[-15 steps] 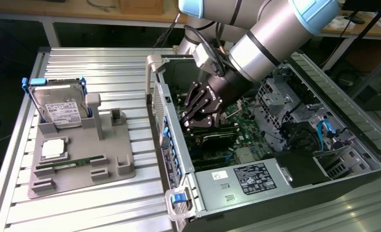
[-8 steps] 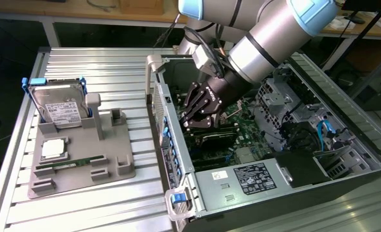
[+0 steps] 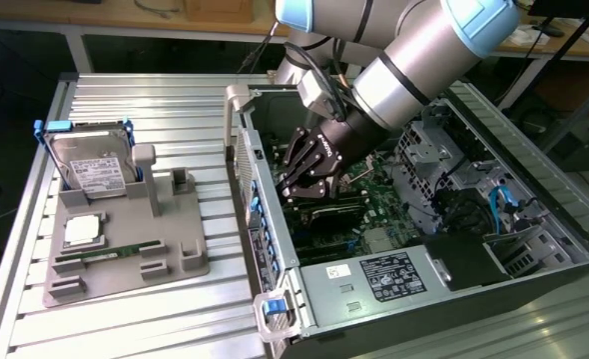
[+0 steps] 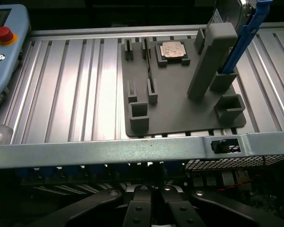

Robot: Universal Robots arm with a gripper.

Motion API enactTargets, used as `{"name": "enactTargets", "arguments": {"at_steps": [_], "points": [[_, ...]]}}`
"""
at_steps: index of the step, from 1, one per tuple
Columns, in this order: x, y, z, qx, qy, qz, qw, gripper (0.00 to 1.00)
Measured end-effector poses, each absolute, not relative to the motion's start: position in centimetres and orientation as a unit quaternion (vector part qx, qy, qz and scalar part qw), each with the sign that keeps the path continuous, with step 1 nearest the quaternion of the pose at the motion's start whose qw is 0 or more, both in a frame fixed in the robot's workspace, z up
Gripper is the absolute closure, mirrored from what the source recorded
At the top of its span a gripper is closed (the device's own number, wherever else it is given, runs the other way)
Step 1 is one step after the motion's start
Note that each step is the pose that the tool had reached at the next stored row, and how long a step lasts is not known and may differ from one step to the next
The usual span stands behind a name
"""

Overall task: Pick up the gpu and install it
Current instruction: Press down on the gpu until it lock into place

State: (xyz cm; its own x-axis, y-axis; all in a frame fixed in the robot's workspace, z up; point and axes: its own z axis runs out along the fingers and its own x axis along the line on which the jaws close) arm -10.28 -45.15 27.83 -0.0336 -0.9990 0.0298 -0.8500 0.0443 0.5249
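The gpu (image 3: 336,215) shows as a thin, long dark card with a paler strip along its upper edge. It lies inside the open computer case (image 3: 247,142), across the green motherboard (image 3: 380,196), close to the case wall with the blue clips. Much of it is in shadow, so no finer detail of its surface can be told.

The end effector (image 3: 306,191) reaches down into the case from the grey and blue arm, and its black fingers are pressed together at the tips, with nothing visible between them. The gpu sits to the right of those tips and nearer the camera, toward the case's power supply end. Whether the tips touch its upper edge cannot be told. In the wrist view the end effector (image 4: 151,201) shows its dark links converging to 1 closed point just inside the case's metal rim (image 4: 132,151), and the card itself is hidden in the dark below.

Outside the case, on the ribbed metal counter (image 3: 175,97), stands a grey holder (image 3: 125,278), well apart from the end effector. It carries 1 silver hard drive (image 3: 90,168) in a blue frame, 1 square processor chip (image 3: 83,230) and 1 narrow green memory stick (image 3: 110,254). Several of the holder's slots nearest the case stand empty.
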Motion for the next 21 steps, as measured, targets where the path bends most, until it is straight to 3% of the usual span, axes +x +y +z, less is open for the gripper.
{"name": "enactTargets", "arguments": {"at_steps": [15, 21], "points": [[-10.3, -45.2, 27.9, 0.666, -0.694, -0.186, 0.2, 0.89], [-10.2, -45.2, 29.4, 0.666, -0.694, -0.186, 0.2, 0.89]]}}
